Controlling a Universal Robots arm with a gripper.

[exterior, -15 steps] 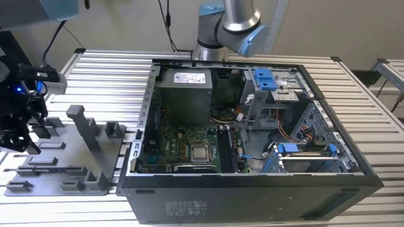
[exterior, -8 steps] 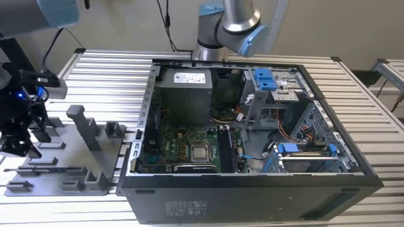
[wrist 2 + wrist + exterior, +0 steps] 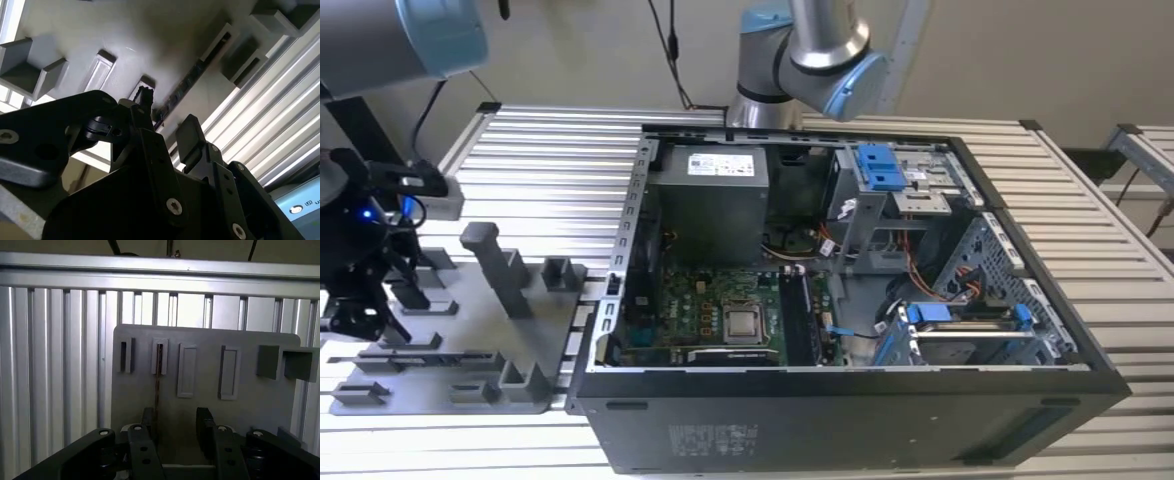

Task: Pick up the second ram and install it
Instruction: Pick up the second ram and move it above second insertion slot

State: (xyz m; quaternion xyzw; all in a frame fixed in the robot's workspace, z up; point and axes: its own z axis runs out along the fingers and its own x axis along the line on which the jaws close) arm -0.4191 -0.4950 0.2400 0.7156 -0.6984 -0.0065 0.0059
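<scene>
The second ram (image 3: pixel 158 382) is a thin dark stick standing on edge in a slot of the grey holder tray (image 3: pixel 200 350). In the second wrist view the ram (image 3: pixel 186 86) runs as a dark strip across the tray. My gripper (image 3: pixel 176 424) hangs open just above the tray, and the ram's near end lies between its two black fingers (image 3: pixel 148 421), close to one of them. In the exterior view the gripper (image 3: pixel 376 305) is at the far left over the tray (image 3: pixel 467 395), with the ram (image 3: pixel 434 355) just in front of it.
The open computer case (image 3: pixel 854 415) lies at the exterior view's right, with a motherboard, CPU (image 3: pixel 744 323) and dark memory slots (image 3: pixel 797 318) beside it. A tall grey post (image 3: pixel 500 268) and small blocks rise from the tray. A second arm's base (image 3: pixel 801 60) stands behind the case.
</scene>
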